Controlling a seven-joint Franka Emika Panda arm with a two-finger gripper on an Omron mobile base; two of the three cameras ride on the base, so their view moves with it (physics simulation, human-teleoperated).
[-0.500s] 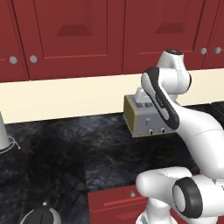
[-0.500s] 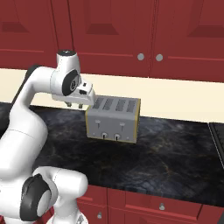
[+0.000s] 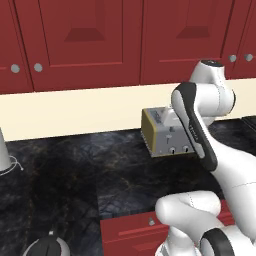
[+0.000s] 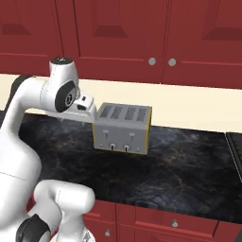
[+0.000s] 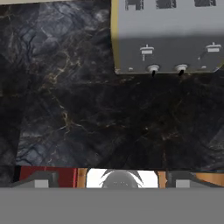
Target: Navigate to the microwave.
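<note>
I'm facing the toaster (image 4: 122, 128) on the dark counter (image 4: 179, 170), arm folded just left of it; the microwave isn't before me, so I judge the drive unfinished. My pincer (image 5: 113, 181) stands wide open

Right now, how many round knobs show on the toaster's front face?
2, side by side along the bottom edge of the toaster: left knob, right knob. Other faces are hidden.
</note>
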